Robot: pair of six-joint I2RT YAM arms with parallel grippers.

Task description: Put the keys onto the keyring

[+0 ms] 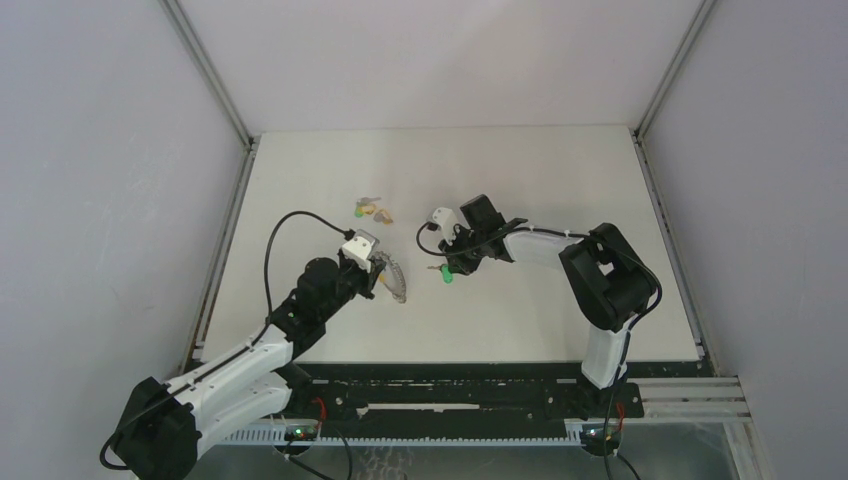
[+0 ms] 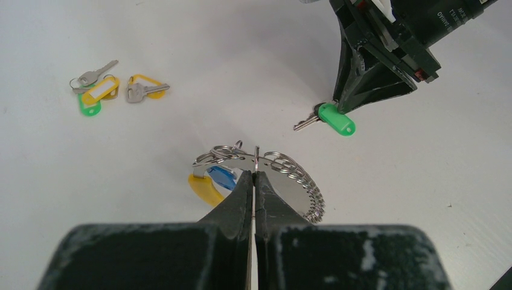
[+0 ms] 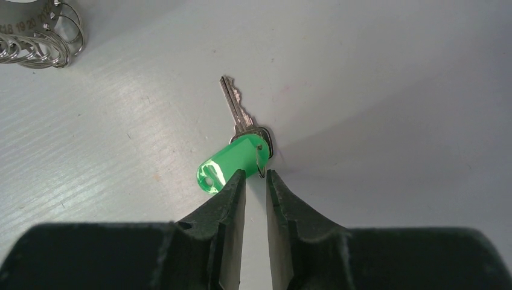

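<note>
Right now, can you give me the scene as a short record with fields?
left gripper: shut on keyring
right gripper: open narrowly, tips either side of green key's small ring
green key: flat on table
loose keys: cluster on table, apart from both grippers
at keyring: yellow tag and blue tag

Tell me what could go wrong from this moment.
1. The right gripper straddles only the thin wire loop on the flat-lying green key; closing may skid off it or nudge it away.
2. The left gripper pinches the keyring by a thin edge; threading pressure could twist it.
</note>
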